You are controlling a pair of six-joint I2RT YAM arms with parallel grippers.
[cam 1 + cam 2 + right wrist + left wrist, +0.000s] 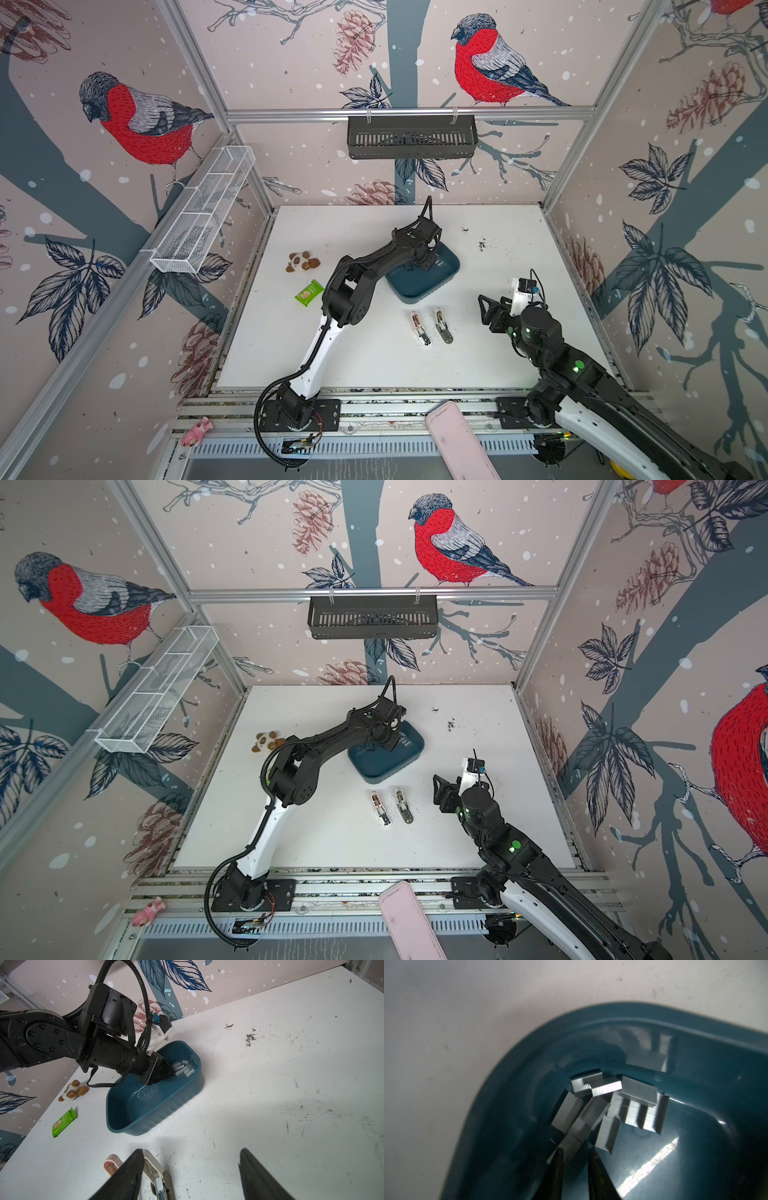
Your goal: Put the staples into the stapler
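Several staple strips (636,1093) lie heaped in one corner of the blue tray (500,1118), overlapping and tilted. My left gripper (575,1152) sits inside the tray at the heap's edge. Its fingers are narrow, with one strip's end between the tips; I cannot tell whether it is pinched or only straddled.

Risks as I judge them:
- A bite on that end alone could let the strip pivot or slip on the lift.
- Strips leaning on it may drag along or break apart.

A pink stapler (420,329) and a pale stapler (444,325) lie opened on the table (374,365), near the tray but outside it. My right gripper (191,1149) hovers to the right of them and of the tray, fingers wide and empty. An unbraced stapler may skid at insertion.
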